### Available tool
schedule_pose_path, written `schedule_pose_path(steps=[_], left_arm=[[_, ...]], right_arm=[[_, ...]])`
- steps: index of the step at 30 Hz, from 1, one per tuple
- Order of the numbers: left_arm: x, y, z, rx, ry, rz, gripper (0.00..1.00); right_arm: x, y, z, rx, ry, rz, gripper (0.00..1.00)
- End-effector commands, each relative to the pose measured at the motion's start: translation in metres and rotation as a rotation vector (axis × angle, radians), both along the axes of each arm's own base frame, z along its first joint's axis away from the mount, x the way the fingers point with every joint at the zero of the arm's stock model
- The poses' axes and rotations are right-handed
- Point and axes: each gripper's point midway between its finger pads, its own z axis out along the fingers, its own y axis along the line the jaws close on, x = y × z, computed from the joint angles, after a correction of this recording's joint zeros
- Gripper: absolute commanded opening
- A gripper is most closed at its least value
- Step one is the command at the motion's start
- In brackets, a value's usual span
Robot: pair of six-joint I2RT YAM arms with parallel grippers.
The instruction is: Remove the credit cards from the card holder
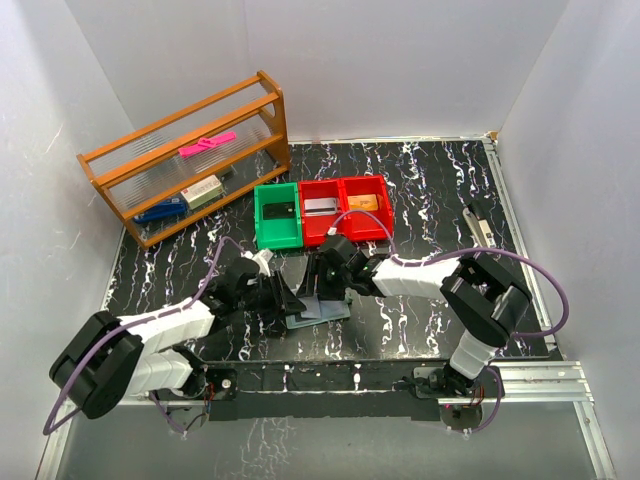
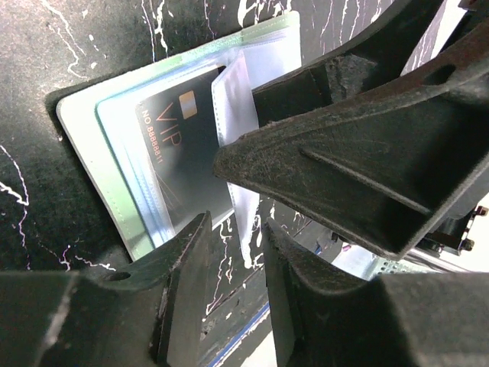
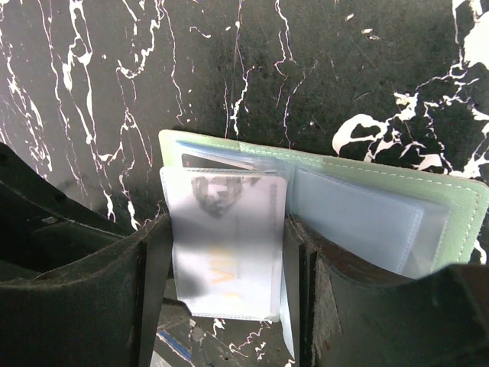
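The card holder (image 1: 318, 310) lies open on the black marbled table between my two grippers, pale green edging (image 2: 84, 130) around clear sleeves (image 3: 451, 199). A dark credit card (image 2: 179, 153) marked VIP sits in one sleeve. My right gripper (image 3: 227, 222) (image 1: 322, 285) is shut across the width of a raised frosted sleeve that holds another credit card (image 3: 225, 252). My left gripper (image 2: 237, 223) (image 1: 290, 298) stands at the holder's left end, its jaws close together with a gap still showing. The tip of a clear sleeve (image 2: 248, 222) hangs between them. The right gripper's fingers (image 2: 344, 153) fill the upper right of the left wrist view.
A green bin (image 1: 278, 215) and two red bins (image 1: 322, 210) (image 1: 366, 205) stand just behind the grippers. A wooden rack (image 1: 190, 160) with a pink item (image 1: 207, 145) is at the back left. A white tool (image 1: 480, 225) lies at the right; a metal rail (image 1: 540, 375) runs along the near edge.
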Motion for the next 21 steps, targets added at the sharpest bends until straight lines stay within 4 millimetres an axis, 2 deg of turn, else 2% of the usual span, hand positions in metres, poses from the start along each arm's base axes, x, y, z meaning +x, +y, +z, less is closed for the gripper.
schedule_pose_path(steps=[1,5,8,12,17,21], left_arm=[[0.003,-0.011,0.01,-0.042,-0.032,-0.031,0.3],[0.007,-0.013,0.014,-0.041,-0.049,-0.03,0.26],[0.01,-0.016,0.018,-0.046,-0.056,-0.033,0.18],[0.012,-0.018,0.019,-0.043,-0.052,-0.041,0.14],[0.013,-0.021,0.023,-0.049,-0.055,-0.053,0.25],[0.014,-0.025,0.024,-0.049,-0.051,-0.074,0.42]], right_arm=[[-0.013,-0.004,-0.015,-0.012,0.05,0.016,0.53],[-0.012,-0.002,-0.012,0.002,0.05,0.019,0.53],[-0.011,0.0,-0.005,0.023,0.042,0.019,0.54],[-0.007,0.001,0.006,0.037,0.022,0.011,0.59],[0.001,-0.003,0.023,0.049,-0.013,-0.013,0.72],[0.008,-0.012,0.035,0.043,-0.047,-0.053,0.78]])
